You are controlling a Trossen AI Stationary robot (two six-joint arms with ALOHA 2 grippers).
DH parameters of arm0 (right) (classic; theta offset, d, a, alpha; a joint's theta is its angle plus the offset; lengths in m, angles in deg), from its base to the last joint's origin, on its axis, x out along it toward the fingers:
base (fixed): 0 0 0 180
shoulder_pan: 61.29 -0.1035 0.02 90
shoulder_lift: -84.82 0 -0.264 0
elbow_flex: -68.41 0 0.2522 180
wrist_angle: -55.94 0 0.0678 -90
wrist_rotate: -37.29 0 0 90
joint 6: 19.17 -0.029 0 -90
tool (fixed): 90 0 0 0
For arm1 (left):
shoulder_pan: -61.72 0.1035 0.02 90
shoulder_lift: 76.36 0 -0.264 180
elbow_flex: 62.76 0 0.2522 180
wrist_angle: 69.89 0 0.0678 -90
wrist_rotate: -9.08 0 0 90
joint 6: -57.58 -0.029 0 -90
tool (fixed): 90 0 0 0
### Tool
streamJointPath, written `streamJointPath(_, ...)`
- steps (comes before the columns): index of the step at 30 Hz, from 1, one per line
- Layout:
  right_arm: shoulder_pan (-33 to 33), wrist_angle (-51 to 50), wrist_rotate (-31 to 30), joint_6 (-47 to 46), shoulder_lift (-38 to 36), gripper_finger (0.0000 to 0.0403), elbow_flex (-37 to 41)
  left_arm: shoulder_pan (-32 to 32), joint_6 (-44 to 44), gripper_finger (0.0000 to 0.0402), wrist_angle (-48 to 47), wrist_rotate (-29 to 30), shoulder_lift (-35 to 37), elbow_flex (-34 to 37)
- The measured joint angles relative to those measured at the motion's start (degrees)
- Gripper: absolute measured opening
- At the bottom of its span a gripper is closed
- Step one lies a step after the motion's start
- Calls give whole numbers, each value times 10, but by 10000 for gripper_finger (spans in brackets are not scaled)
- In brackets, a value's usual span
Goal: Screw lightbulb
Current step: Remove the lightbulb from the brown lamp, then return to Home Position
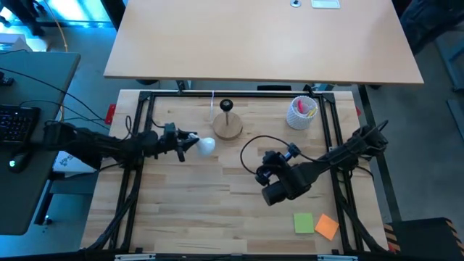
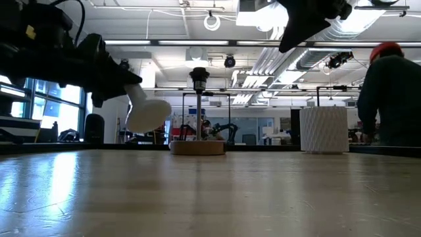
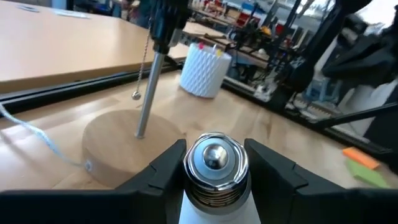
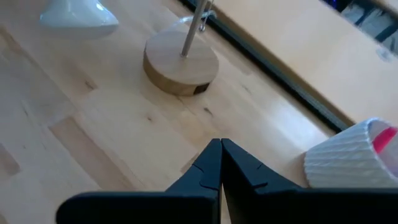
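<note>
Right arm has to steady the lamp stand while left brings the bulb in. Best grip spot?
Probably the thin upright post, mid-height, approached level from the right arm's side. It looks narrow enough to pinch, and gripping there leaves the socket on top free for the lightbulb. Mind the pull chain hanging beside it. The right end effector is shut, so open first.

This was a robotics lab or workshop, no question. The wooden surface (image 1: 217, 196) sat inside a black metal frame (image 1: 138, 138), with cables (image 1: 254, 145) trailing across it. Beyond it, the low view looked into a big open hall: exposed ducts and strip lights (image 2: 263, 56) overhead, more robot arms (image 2: 227, 130) on benches further back, and a person (image 2: 391, 99) in a red cap standing at the side. Off to the left sat a desk with a keyboard (image 1: 18, 123), and a pale wooden desk (image 1: 261, 40) stood behind.
</note>
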Motion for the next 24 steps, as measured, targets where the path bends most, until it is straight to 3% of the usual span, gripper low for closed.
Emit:
streamJointPath(4, 15, 18, 34, 15, 0, 0, 0, 0, -4, 141, 30, 6, -64, -9)
streamJointPath(14, 35, 95, 64, 86, 0, 0, 0, -5, -14, 144, -2, -17, -193, -99)
streamJointPath(19, 37, 108, 78, 113, 0, 0, 0, -15, -25, 158, -36, -17, -216, -120)
streamJointPath(24, 37, 108, 97, 152, 0, 0, 0, -15, -25, 208, -62, -17, -210, -122)
